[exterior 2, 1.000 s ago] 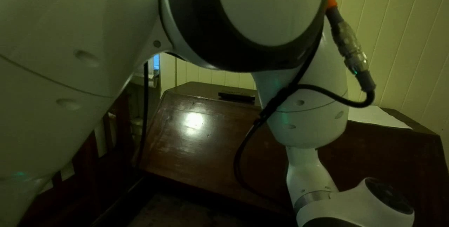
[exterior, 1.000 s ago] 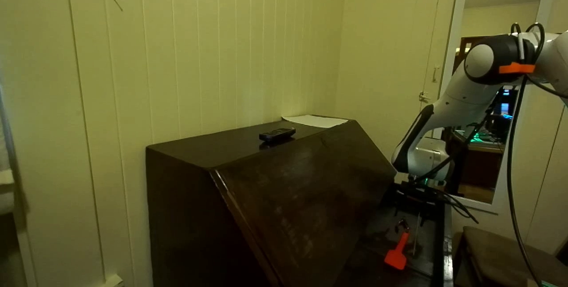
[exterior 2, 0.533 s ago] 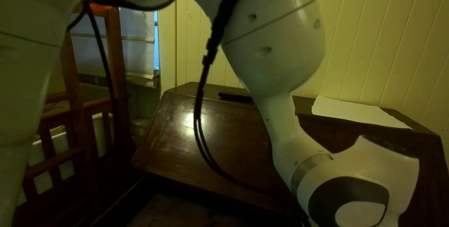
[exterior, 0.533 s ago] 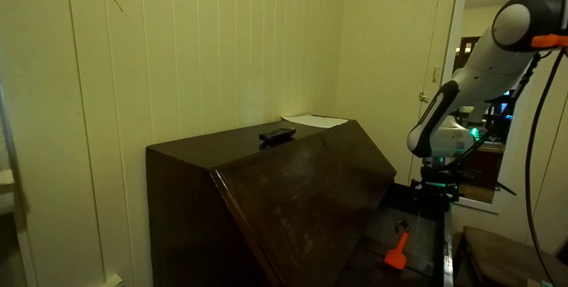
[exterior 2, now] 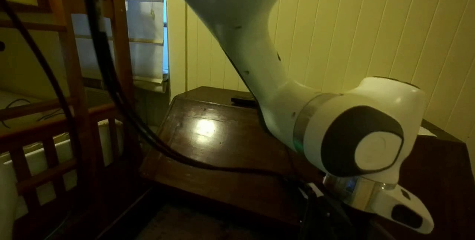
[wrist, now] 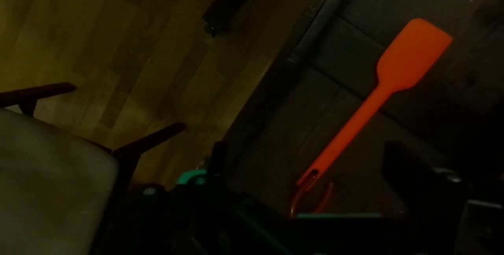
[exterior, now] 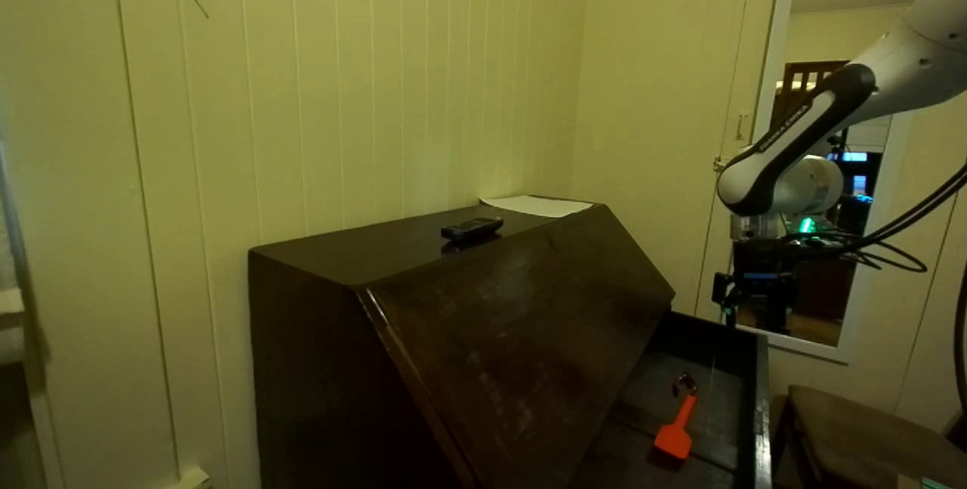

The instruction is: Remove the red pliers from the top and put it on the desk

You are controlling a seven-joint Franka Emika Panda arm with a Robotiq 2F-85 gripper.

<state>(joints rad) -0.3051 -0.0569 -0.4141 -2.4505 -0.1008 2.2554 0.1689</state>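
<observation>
One pair of red pliers (wrist: pixel 295 200): lies in the open drawer (exterior: pixel 762 398), by the narrow end of an orange-red spatula (wrist: pixel 374 103); two curved handles show in the wrist view, the rest hidden there by the gripper (wrist: pixel 308 156) (contact with the spatula cannot be told).
Spatula: flat on the drawer floor, its broad blade pointing away from the pliers.
Gripper: fingers spread, the gap seemingly wide, though the wrist view is dim; the pliers' handles appear between the fingers. In an exterior view it hangs higher than the pliers and apart from them.
Top (exterior: pixel 340 258): flat upper face of the dark brown cabinet (exterior: pixel 491 353), bearing a flat black item (exterior: pixel 472 229) near the slanted panel's edge and a white sheet (exterior: pixel 538 206) toward one end.
Arm (exterior 2: pixel 297 99): bent before the cabinet in an exterior view, covering most of the sheet.
Mirror (exterior: pixel 854 35): white-framed, behind the gripper in an exterior view.
Padded seat (wrist: pixel 51 192): near the drawer, above a wooden floor (wrist: pixel 118 69).
</observation>
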